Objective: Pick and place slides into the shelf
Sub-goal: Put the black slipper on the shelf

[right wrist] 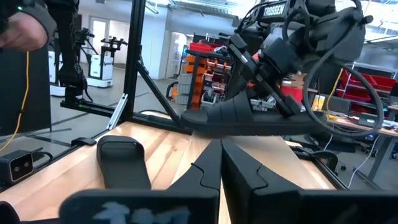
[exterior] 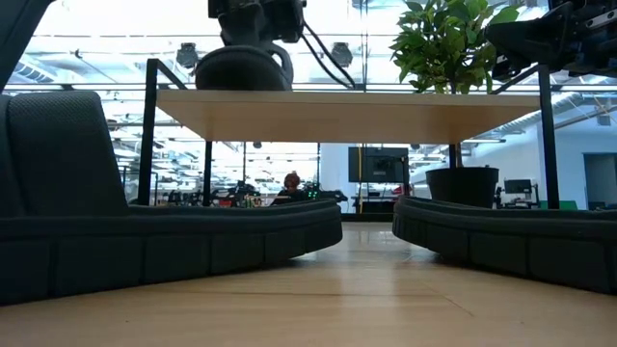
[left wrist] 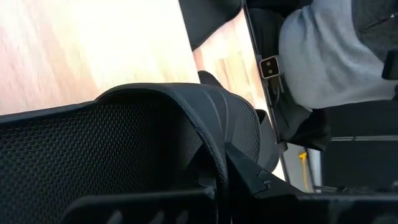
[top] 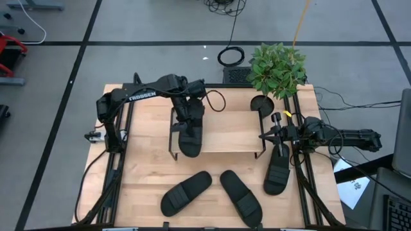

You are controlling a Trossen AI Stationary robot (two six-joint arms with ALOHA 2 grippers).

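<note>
Held slide: You have one black slide (top: 190, 136) pinched in the left end effector (top: 187, 123), over the left part of the shelf (top: 225, 131); the right wrist view shows it (right wrist: 249, 118) lifted clear of the board, sole roughly level.
Held slide axis: From above, its long axis runs front to back across the shelf, one end past the shelf's front edge.
Left end effector: Fingers pressed together on the slide's ribbed strap (left wrist: 205, 118), seen close in the left wrist view.
Other slides: Three lie on the table (top: 148, 170) in front of the shelf. The left one (top: 185, 192) is angled, its far end leaning right; the middle one (top: 241, 197) is angled the other way, far end leaning left, so the two far ends come near each other. The right one (top: 278, 172) lies nearly front to back just beside the shelf's right end frame.
Right end effector: The right end effector (top: 280, 142) hovers over the far end of the right slide, fingers pressed together and holding nothing.
Shelf: Light-wood board on thin black end frames, long side running left to right across the middle of the table.
Table: Pale wooden planks, with a potted plant (top: 276, 70) at the far right corner.
Room: Grey floor with dark lines and loose cables around the table; the low view looks under the shelf board (exterior: 357, 111) to a bright glazed hall with screens.
</note>
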